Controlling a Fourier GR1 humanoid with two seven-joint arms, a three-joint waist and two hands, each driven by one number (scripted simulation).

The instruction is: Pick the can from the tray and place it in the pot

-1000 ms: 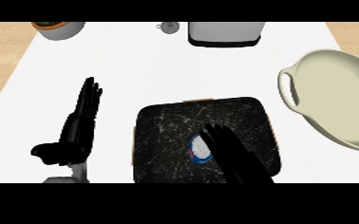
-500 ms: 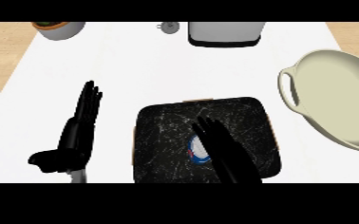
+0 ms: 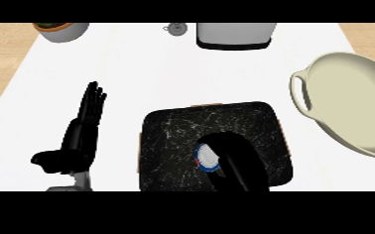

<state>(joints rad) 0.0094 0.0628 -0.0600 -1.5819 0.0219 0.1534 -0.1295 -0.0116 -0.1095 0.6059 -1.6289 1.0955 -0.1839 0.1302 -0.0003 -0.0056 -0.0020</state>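
Can [image 3: 207,158] sits on the dark marbled tray [image 3: 176,129], near its middle, showing a pale top with a blue and red edge, and most of it is covered by the right hand [image 3: 230,151], whose fingers curl down over it and clamp on it from above. At three o'clock from the tray, well apart, stands the cream pot [image 3: 344,104], open-mouthed with a handle facing the tray. The left hand [image 3: 81,134] rests on the bench [image 3: 147,74] at nine o'clock from the tray, fingers straight and pointing up. The can is probably light and stiff, with smooth rounded sides that could slip or roll; taking it across the body, fingers on one side and thumb opposite, seems the safer hold before lifting toward the pot.
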